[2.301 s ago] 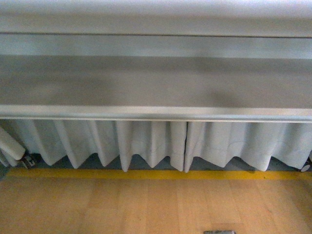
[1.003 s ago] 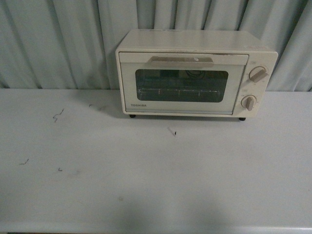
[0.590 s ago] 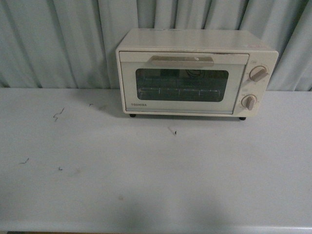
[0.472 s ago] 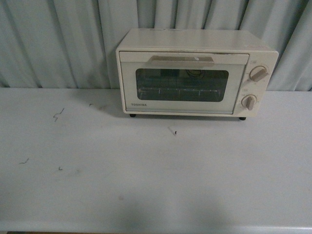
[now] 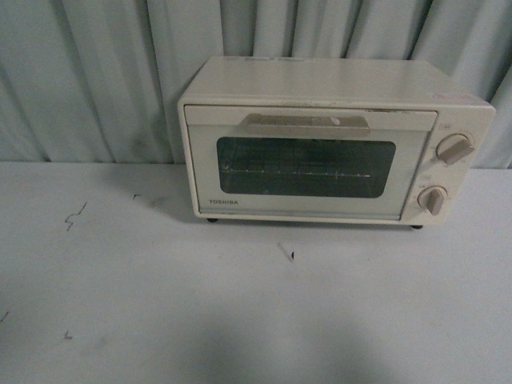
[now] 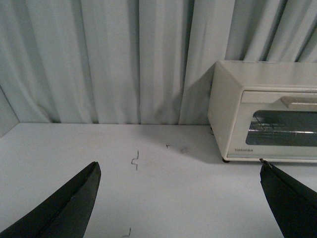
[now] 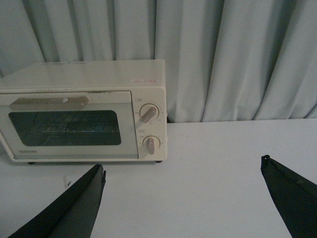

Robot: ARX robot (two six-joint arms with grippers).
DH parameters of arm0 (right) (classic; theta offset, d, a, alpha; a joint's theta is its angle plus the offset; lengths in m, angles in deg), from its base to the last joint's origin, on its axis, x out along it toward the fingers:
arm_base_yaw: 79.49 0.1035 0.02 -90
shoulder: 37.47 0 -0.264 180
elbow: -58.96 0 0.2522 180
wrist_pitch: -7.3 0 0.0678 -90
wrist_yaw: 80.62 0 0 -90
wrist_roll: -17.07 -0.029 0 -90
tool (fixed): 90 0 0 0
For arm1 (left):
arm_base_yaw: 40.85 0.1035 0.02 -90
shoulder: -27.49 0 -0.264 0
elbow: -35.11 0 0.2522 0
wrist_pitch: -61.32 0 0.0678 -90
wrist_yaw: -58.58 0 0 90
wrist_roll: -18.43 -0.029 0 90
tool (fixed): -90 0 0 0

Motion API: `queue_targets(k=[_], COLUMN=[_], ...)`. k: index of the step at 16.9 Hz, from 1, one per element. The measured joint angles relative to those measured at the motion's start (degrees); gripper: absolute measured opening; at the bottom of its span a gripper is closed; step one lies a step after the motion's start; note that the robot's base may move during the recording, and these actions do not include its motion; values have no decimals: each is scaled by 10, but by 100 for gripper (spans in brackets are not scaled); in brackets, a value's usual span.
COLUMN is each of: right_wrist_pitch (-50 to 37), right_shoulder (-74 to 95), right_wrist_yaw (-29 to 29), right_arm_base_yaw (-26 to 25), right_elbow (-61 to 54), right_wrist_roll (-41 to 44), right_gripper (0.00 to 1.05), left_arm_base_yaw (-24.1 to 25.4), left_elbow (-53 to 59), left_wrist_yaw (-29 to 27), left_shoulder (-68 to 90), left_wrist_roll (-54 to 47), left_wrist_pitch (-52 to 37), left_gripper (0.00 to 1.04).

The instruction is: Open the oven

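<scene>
The cream-white oven (image 5: 332, 144) stands at the back of the white table (image 5: 240, 320), against the curtain. Its dark glass door is shut, with the beige bar handle (image 5: 306, 124) along the top edge and two beige knobs (image 5: 454, 149) at the right. A wire rack shows behind the glass. The oven also shows in the left wrist view (image 6: 265, 111) and in the right wrist view (image 7: 84, 111). My left gripper (image 6: 181, 168) is open over the table, short of the oven and to its left. My right gripper (image 7: 183, 171) is open, short of the oven and to its right. Neither arm shows in the front view.
A pale pleated curtain (image 5: 96, 72) hangs right behind the oven. Small dark scraps (image 5: 74, 216) lie on the table to the left, and one small scrap (image 5: 286, 253) lies in front of the oven.
The front view first showed the table's edge and skirt from below, then rose to the tabletop. Since half a second ago the oven looks larger and closer in the front view.
</scene>
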Motion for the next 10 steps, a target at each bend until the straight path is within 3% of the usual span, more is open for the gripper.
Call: queue_targets(k=[8, 10], right_wrist_pitch=[-1, 0], right_shoulder=[0, 0], right_wrist_yaw=[0, 0], right_arm_base_yaw=[0, 0], right_elbow=[0, 0], right_wrist_roll=[0, 0], right_gripper=[98, 98], left_arm_base_yaw=[0, -26], left_elbow=[0, -32], left_wrist_yaw=[0, -33], left_shoulder=[0, 31], left_wrist_roll=[0, 59], left_wrist_pitch=[0, 101], left_gripper=[98, 98])
